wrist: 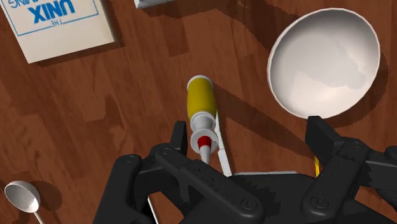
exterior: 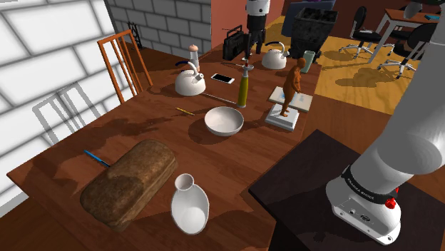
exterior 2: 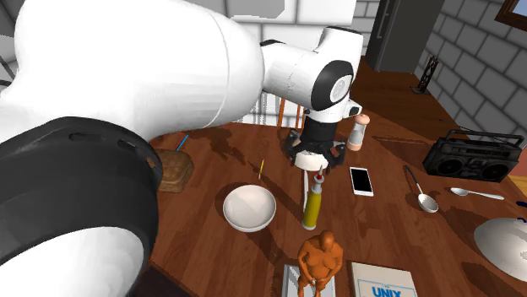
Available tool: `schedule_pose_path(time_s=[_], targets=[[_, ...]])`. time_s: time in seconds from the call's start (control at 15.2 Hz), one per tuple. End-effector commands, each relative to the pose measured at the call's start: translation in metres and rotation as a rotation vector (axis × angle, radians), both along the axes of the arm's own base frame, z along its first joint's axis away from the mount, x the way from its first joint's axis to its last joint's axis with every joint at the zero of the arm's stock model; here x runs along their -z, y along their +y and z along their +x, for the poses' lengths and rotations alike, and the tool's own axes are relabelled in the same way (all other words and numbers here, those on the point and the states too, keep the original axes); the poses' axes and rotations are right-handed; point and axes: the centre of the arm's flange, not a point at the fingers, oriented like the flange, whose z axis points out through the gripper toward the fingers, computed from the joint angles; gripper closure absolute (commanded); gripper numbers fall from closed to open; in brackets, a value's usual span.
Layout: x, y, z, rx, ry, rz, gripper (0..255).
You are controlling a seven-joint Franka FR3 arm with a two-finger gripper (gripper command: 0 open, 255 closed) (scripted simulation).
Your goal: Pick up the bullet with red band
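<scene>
Hovering end effector (wrist: 251, 137) above bullet (wrist: 201, 105)

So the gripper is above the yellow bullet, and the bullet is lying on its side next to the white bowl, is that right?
Not quite. The bullet stands upright on the table, not on its side; the second exterior view shows it. The rest is right: the gripper is above it and the white bowl is beside it.

Brown wooden table (exterior: 214, 153). On it: loaf (exterior: 130, 182), white jug (exterior: 190, 205) upright just beside loaf, blue pen (exterior: 95, 157), white bowl (exterior: 224, 120), pencil (exterior: 185, 111), bullet (exterior: 243, 89) upright near bowl, kettle (exterior: 190, 83), phone (exterior: 222, 78), radio (exterior: 233, 44), spoon (exterior 2: 420, 190), book (wrist: 57, 28).
</scene>
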Motion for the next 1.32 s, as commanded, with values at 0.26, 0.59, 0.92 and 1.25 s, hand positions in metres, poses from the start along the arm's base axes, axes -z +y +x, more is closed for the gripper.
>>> schedule_pose_path(time_s=[0.26,0.59,0.92,1.25], targets=[[0.049,-0.022,0.068,-0.013,0.056,0.033,0],[0.076,-0.022,0.068,-0.013,0.056,0.033,0],[0.089,-0.022,0.067,-0.013,0.056,0.033,255],[0.089,-0.022,0.067,-0.013,0.056,0.033,255]])
